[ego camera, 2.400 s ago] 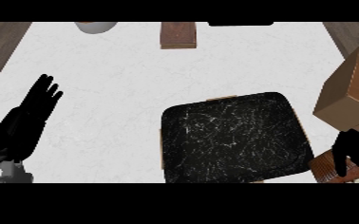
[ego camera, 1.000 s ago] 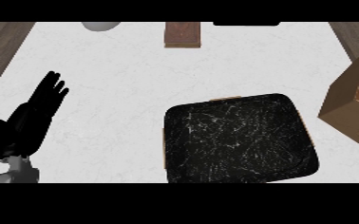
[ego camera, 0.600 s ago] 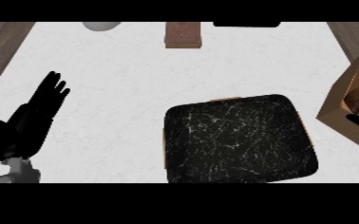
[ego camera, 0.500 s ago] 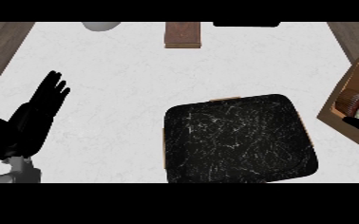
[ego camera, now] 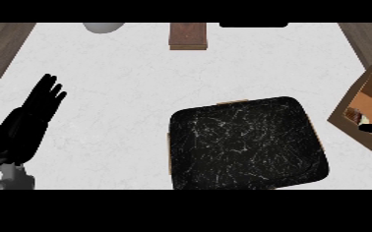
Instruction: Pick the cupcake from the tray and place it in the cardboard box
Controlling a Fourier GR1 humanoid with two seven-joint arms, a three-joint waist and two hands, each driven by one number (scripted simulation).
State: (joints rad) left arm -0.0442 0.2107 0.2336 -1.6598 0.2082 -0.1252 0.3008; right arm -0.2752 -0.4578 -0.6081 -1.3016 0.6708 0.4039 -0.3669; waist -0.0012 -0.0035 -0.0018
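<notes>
Your left hand point(ego camera: 33, 120) rests open, far left of the bare tray point(ego camera: 247, 145). The right hand shows only as a dark bit inside the box point(ego camera: 355, 113); I cannot tell its fingers. The cupcake is hidden, maybe there. An early release could tip it.

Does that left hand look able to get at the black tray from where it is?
Probably yes. The left hand rests open at the counter's left edge, and only bare counter lies between it and the tray; nothing stands in the way.
</notes>
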